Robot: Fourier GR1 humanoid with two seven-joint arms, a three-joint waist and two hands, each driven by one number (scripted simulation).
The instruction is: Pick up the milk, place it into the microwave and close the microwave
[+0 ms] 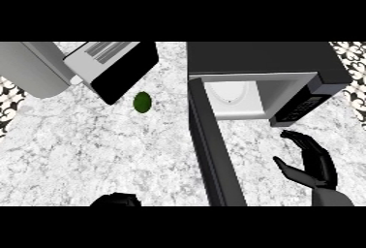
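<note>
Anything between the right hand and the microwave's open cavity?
No. In the head view only bare marble counter separates the open right hand from the microwave; its door stands open to the left.

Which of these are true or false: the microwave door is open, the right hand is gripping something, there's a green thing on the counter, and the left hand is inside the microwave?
1. The microwave door is open. True: it swings out toward the view's lower edge, and the cavity shows.
2. The right hand is gripping something. False: its fingers are curved open and hold nothing; it sits in front of the microwave.
3. A green object lies on the counter. True: it is left of the door, near the toaster.
4. The left hand is inside the microwave. False: it shows at the view's lower edge, left of the door.
</note>
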